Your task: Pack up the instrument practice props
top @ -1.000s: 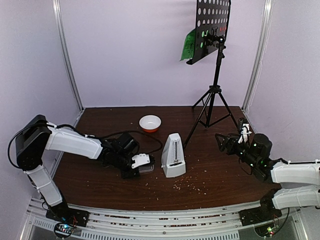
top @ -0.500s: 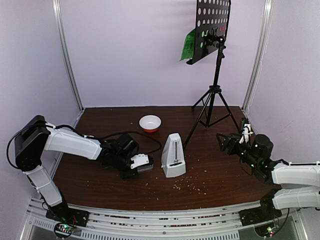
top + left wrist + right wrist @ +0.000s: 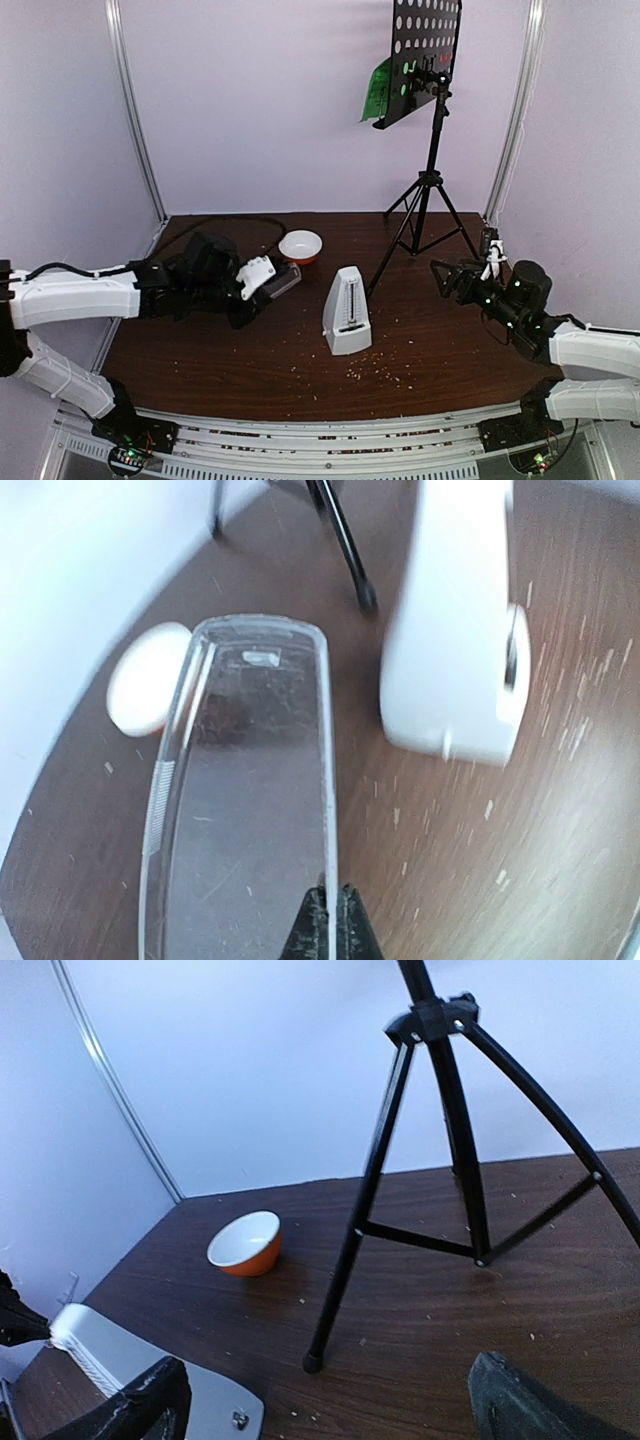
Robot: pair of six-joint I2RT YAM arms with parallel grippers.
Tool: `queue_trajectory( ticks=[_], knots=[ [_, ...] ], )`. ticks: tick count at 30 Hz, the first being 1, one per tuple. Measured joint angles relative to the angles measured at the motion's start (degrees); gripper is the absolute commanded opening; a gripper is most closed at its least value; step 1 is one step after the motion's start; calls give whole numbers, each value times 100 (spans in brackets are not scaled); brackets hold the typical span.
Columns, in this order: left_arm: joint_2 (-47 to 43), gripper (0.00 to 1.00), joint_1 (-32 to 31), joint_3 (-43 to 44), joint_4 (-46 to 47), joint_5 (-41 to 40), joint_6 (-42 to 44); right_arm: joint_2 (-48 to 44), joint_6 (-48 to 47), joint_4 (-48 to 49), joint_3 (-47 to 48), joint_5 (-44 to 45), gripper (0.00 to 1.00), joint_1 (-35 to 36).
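Observation:
The white pyramid metronome (image 3: 347, 310) stands upright mid-table, blurred in the left wrist view (image 3: 450, 630). My left gripper (image 3: 272, 282) (image 3: 330, 920) is shut on one long edge of the clear wedge cover (image 3: 284, 279) (image 3: 250, 800), held above the table between the bowl and the metronome. The black tripod music stand (image 3: 428, 190) rises at the back right, its legs (image 3: 360, 1230) close ahead of my right gripper (image 3: 452, 280) (image 3: 330, 1405), which is open and empty. A green page (image 3: 378, 90) sticks out from the perforated desk (image 3: 425, 40).
A white-and-orange bowl (image 3: 300, 246) (image 3: 245, 1243) sits at the back centre, just beyond the held cover. Crumbs are scattered in front of the metronome. Pale walls and metal posts close in the table's sides. A cable trails behind the left arm.
The left gripper closed on the clear cover beside the metronome, then lifted it and swung back and left toward the bowl. The right gripper opened a little wider.

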Motion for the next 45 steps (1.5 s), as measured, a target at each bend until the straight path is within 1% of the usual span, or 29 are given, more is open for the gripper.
queue_trajectory(
  ticks=[4,7,10,16,20,27,36,45],
  knots=[
    [-739,0,0,4,693,549,-820,-151,254,-361,651,-680,100,2],
    [-872,0,-22,9,1414,1180,-1471,-140,544,-511,1316,-1279,100,107],
    [-739,0,-79,90,2044,1845,-1982,-52,745,-498,1897,-1668,100,562],
    [-240,0,-319,481,3145,2997,-2702,400,730,-372,2616,-2024,100,1773],
    [85,0,-544,789,3694,3633,-2887,691,660,-243,2881,-2181,100,2181],
    [105,0,-645,807,4096,4214,-2909,774,581,20,3029,-2457,100,2455],
    [332,0,-660,807,4577,4649,-3141,1091,428,28,3259,-2520,100,2664],
    [413,0,-660,807,4684,4673,-3235,1156,129,-236,3355,-2433,87,2857]
  ],
)
